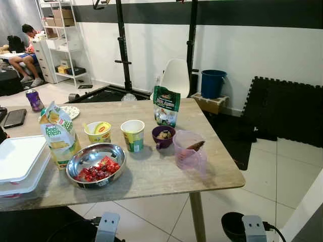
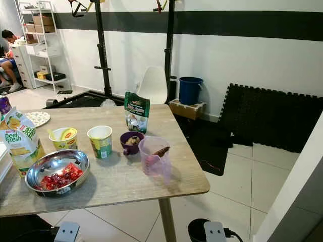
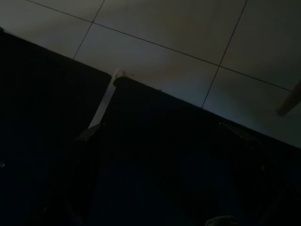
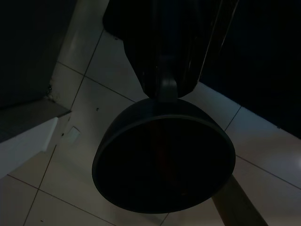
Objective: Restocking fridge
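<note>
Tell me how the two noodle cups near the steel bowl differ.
The left noodle cup is squat and wide, its yellow lid peeled partly back; the right noodle cup is taller and narrower, fully open with no lid visible. The left cup is mostly yellow with a red logo on the lid, the right one white at the rim with green and yellow print. Both stand upright side by side on the table, behind the steel bowl.

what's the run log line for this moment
phase: facing table | arms: both idle, low | on table: juice carton, steel bowl, two cups, purple bowl, pink jug | dark pan held in right gripper
</note>
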Tool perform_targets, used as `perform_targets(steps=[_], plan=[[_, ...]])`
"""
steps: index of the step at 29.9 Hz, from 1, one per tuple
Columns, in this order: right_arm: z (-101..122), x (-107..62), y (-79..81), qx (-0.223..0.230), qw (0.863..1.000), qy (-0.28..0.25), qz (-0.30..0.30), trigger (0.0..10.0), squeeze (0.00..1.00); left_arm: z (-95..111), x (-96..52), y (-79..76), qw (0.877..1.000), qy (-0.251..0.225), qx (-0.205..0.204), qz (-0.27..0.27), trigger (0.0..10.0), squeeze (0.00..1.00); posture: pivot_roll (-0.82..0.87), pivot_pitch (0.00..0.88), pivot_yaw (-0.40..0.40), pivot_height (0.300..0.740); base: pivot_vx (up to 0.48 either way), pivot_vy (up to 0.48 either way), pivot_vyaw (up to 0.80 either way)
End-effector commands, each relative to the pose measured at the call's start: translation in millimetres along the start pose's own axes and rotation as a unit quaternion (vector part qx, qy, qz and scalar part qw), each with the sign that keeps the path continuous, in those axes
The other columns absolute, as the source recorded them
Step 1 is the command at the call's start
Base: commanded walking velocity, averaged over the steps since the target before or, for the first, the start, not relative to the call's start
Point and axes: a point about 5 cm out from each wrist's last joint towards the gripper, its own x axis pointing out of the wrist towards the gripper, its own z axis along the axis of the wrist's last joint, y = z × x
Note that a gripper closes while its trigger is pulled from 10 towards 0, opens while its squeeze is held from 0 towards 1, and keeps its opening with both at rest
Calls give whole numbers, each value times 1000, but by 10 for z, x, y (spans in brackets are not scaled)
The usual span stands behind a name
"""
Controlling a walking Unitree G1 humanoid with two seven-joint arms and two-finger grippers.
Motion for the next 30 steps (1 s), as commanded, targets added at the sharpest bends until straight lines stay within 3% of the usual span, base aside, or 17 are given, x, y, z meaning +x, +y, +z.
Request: perform_targets(steps=[1,14,30], plan=[[-15,-4,-4,7,1000,2,-3,10000,0,-3,1,29,1000,4,8,2,10000,0,5,0,9,740,0,0,0],[-6,-5,-59,6,1000,4,-7,10000,0,12,7,2,1000,2,-7,9,10000,0,-8,28,-8,740,0,0,0],[-39,-22,-59,6,1000,1,-9,10000,0,-83,-21,7,1000,14,5,5,10000,0,-31,52,2,740,0,0,0]])
